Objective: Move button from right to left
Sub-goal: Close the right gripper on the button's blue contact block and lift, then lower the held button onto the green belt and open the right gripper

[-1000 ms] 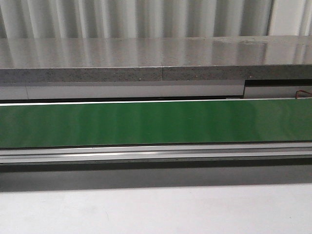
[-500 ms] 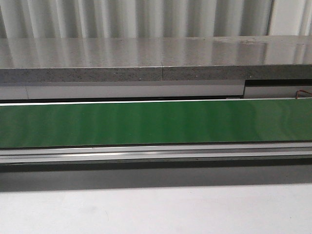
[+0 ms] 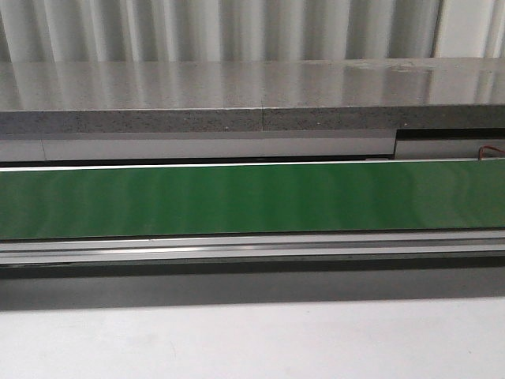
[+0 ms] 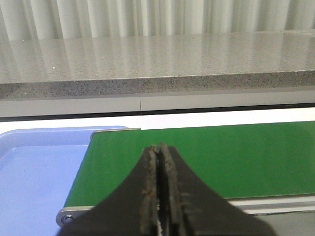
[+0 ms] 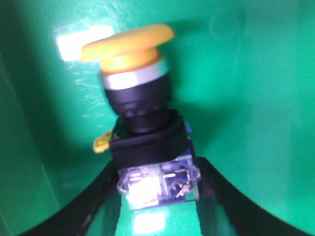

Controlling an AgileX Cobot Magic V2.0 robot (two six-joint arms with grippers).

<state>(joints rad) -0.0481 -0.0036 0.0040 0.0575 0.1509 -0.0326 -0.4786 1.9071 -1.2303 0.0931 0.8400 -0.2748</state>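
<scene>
Corrugated white panels are running along the back wall, above a speckled grey ledge (image 3: 252,95) and a long green belt (image 3: 252,197) that is lying bare in the front view. Over a green surface, the right hand (image 5: 157,196) is clamping the button (image 5: 142,123) by its clear contact block, the yellow cap pointing away from the fingers. The left hand (image 4: 160,196) is hovering with its fingers pressed together on nothing, near the belt's end, just beside a blue tray (image 4: 34,172). I am judging the hold narrow and low on the block, so a quick swing could be tipping the button loose. Belt and tray are offering plenty of open room leftward; the belt's metal rail looks like the edge to clear.
</scene>
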